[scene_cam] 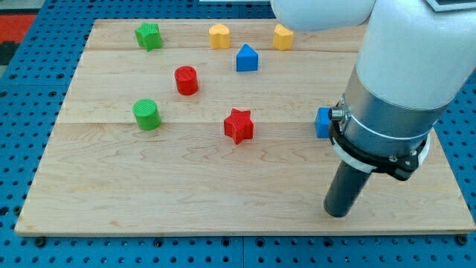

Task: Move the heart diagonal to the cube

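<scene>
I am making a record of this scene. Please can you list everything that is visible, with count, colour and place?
green star: 1, green, top left of board
yellow heart: 1, yellow, top, centre
yellow block: 1, yellow, top, right of the heart; shape unclear
blue block: 1, blue, pointed top, below and between the two yellow ones
red cylinder: 1, red, left of centre
green cylinder: 1, green, left side, below the red cylinder
red star: 1, red, centre
blue cube: 1, blue, right side, partly hidden by the arm
board: 1, light wood, on a blue perforated table
my tip: 1, dark rod, bottom right, below the blue cube, touching no block
</scene>
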Controlling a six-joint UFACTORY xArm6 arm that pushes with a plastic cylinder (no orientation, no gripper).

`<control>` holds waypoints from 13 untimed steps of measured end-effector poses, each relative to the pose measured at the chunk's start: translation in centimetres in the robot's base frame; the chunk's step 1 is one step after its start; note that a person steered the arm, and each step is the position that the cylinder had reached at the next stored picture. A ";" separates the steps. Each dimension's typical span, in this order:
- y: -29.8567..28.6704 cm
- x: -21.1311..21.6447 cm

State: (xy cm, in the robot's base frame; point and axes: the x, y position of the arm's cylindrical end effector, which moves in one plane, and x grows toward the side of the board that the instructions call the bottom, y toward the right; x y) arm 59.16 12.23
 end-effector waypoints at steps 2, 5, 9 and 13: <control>0.9 0.8; -19.5 -8.6; -36.4 -20.8; -30.5 -26.8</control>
State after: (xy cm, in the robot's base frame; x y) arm 32.32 -18.25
